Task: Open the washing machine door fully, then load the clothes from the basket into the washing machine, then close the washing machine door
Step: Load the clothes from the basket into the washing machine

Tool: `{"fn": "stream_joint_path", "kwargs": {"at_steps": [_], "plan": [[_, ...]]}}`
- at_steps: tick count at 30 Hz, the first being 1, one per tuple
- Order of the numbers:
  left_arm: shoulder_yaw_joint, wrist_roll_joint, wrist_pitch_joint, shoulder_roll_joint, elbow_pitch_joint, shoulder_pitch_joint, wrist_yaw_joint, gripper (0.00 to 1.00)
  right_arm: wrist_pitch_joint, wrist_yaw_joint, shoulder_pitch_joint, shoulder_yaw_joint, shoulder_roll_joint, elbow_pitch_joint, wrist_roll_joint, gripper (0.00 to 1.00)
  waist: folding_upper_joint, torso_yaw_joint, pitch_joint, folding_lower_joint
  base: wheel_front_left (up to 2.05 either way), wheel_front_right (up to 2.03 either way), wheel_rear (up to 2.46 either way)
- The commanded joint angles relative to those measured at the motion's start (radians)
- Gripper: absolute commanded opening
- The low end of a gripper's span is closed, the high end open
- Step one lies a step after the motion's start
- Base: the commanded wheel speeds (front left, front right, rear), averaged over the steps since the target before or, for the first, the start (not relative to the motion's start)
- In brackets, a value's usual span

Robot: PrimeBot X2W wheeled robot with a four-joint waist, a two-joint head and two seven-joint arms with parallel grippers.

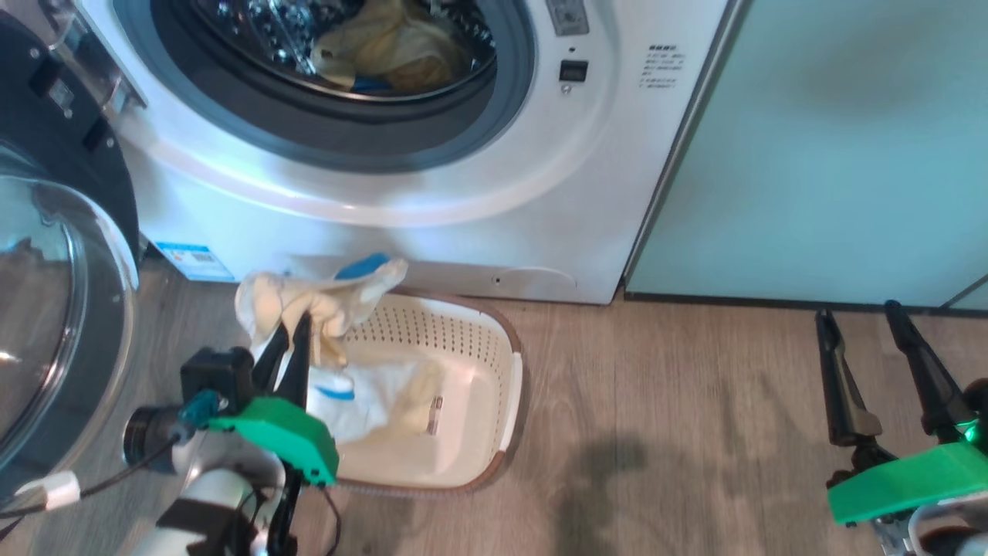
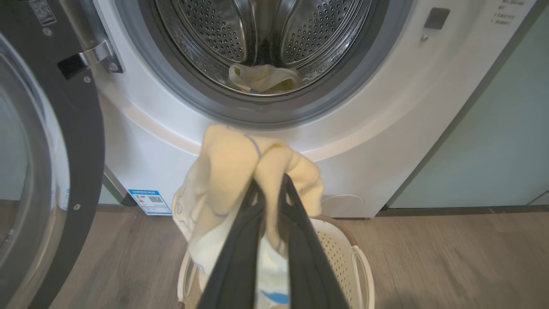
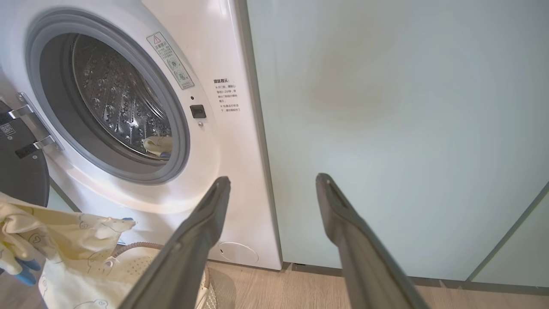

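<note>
Now pinching one of the clothes (image 2: pixel 231 163), a pale yellow garment, in the left claw (image 2: pixel 270 180), with the fingers pressed together on a bunched fold. Holding it over the far left corner of the basket (image 1: pixel 505 386), just in front of the washing machine (image 1: pixel 587 177), long axis hanging down toward the basket.

Straight ahead of that claw and higher: the open drum mouth (image 2: pixel 274 111). Probably calls for a lift and a forward reach with the left arm, the nearer one.

Over at the right, a spread, empty right claw (image 1: pixel 859 311), well apart from the clothes, before the pale green cabinet (image 1: pixel 810 139).

In the drum (image 2: pixel 206 38), one yellow garment (image 1: pixel 394 46) already. In the basket, at least one more pale piece (image 1: pixel 370 398).

Off to the left, the washing machine door (image 1: pixel 69 147), swung wide.
</note>
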Motion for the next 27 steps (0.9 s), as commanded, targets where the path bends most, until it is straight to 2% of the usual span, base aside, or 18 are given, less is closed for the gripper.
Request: {"fn": "stream_joint_path", "kwargs": {"at_steps": [1,13,27], "plan": [[0.046,0.003,0.007,0.035,-0.048,-0.015,0.014,0.00,0.000,0.004,-0.006,0.022,-0.012,-0.039,-0.004,1.00,-0.0001,-0.007,-0.017,0.0002,0.00,0.00,0.00],[0.059,-0.001,0.049,0.066,-0.157,0.082,0.065,0.00,0.015,0.004,0.038,0.031,-0.001,-0.036,-0.002,1.00,-0.0001,-0.011,-0.084,0.0002,0.00,0.00,0.00],[0.051,-0.010,0.056,0.065,-0.173,0.092,0.071,0.00,0.021,0.004,0.034,0.040,-0.005,-0.021,0.007,1.00,-0.0001,-0.006,-0.100,0.0002,0.00,0.00,0.00]]}}
